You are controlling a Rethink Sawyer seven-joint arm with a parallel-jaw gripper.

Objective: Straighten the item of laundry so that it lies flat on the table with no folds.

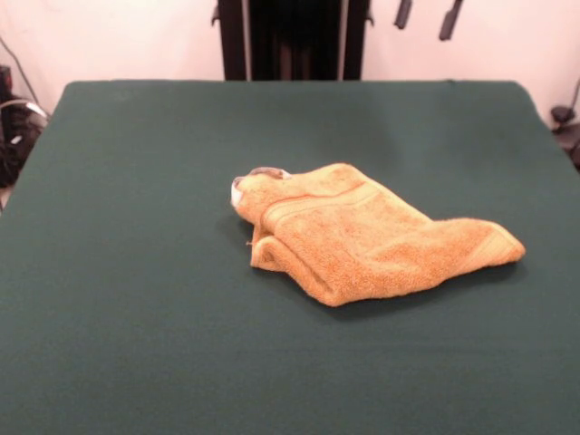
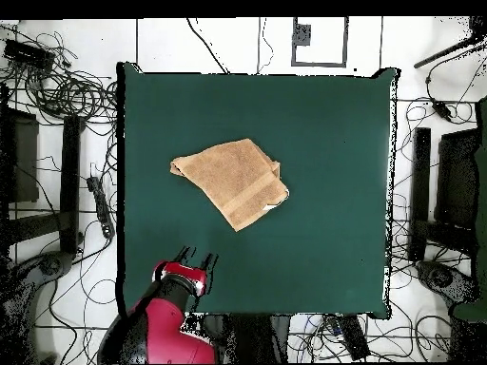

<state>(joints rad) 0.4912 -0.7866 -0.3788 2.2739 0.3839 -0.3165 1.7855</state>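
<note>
Fingers (image 2: 196,257): two dark prongs seen from overhead at the tabletop's near edge, by the arm's red wrist, toward 7 o'clock from centre. They stand apart with a gap between them and hold nothing. In the front view two dark tips (image 1: 426,16) hang at the top edge; their spread cannot be judged there.

Towel (image 2: 231,181): orange-tan terry, lying on the tabletop a little to the 10 o'clock side of centre in the overhead view. It is doubled over itself, not flat; in the front view a folded layer with a woven band (image 1: 317,207) overlaps the rest, and a bit of white (image 1: 237,190), likely the tag, peeps out at the 9 o'clock end. One corner tapers to a point (image 1: 512,246) at 3 o'clock.

Key relation: overhead, the towel lies toward 1 o'clock from the fingers, well apart from them, with bare cloth between. Its long axis runs from 10 o'clock to 4 o'clock. The nearest part to the fingers is the blunt lower end (image 2: 243,223).

Tabletop (image 2: 333,133): dark green cloth, otherwise bare around the towel.

Judgement: unfolding not yet begun; the likely first move is a reach to an edge of the top layer.
</note>
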